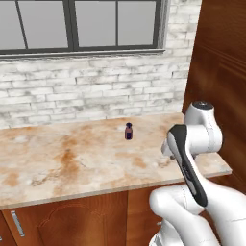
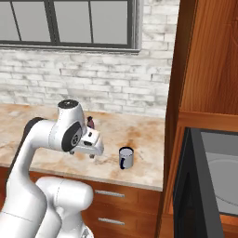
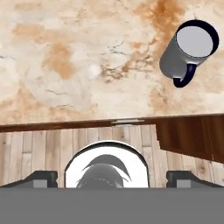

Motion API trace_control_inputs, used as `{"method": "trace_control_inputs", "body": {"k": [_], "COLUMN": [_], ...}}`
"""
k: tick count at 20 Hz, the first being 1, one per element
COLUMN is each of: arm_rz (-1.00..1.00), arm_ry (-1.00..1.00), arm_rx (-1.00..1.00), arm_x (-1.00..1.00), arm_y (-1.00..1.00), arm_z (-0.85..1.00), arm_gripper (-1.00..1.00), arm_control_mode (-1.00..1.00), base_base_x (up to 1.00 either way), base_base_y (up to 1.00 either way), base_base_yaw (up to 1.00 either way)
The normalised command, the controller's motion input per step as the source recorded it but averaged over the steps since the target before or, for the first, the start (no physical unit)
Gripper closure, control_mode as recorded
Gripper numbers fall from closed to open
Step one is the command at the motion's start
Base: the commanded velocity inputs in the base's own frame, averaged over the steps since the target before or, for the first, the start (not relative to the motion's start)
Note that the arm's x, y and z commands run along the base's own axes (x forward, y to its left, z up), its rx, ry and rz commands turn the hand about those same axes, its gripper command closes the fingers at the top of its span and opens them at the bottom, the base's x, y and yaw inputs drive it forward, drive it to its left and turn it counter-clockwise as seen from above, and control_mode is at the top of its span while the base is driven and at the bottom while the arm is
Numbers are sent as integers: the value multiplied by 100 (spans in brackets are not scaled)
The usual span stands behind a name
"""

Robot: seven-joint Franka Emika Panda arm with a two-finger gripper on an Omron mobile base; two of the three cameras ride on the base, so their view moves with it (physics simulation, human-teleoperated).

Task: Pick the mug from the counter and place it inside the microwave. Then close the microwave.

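Note:
The mug (image 2: pixel 126 158) stands upright on the counter (image 2: pixel 139 139) near its front edge, white with a dark blue handle. From the hand view it sits at the upper right, mug (image 3: pixel 188 48), handle turned toward the counter's edge. My gripper (image 2: pixel 83 153) hovers over the front of the counter, a short way left of the mug and apart from it. Its fingertips (image 3: pixel 41 178) stand wide apart, so the gripper (image 3: pixel 113 178) is open and empty. The microwave (image 2: pixel 218 172) is at the right, its door (image 2: pixel 186 186) swung open.
A tiny dark purple bottle (image 1: pixel 128 130) stands mid-counter toward the brick wall, behind my arm in the right base view. A tall wooden cabinet (image 2: pixel 209 60) rises above the microwave. Wooden drawers with silver handles (image 2: pixel 109 193) run below the counter edge (image 3: pixel 87 123).

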Motion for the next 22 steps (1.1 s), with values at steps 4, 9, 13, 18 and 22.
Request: {"method": "trace_control_inputs", "body": {"k": [4,9,13,18,22], "arm_rz": [-42,-30,-2,5,10], "arm_ry": [24,9,0,0,-2], "arm_rx": [-4,-2,0,0,2], "arm_x": [84,76,7,1,1], "arm_y": [-63,-52,-24,-28,-21], "arm_z": [-14,-9,0,-4,-25], "arm_gripper": [-100,-100,-100,-100,-100], "arm_control_mode": [-100,-100,-100,-100,-100], "base_base_x": [0,0,0,0,0], "base_base_y": [0,0,0,0,0], "base_base_yaw": [0,0,0,0,0]}}
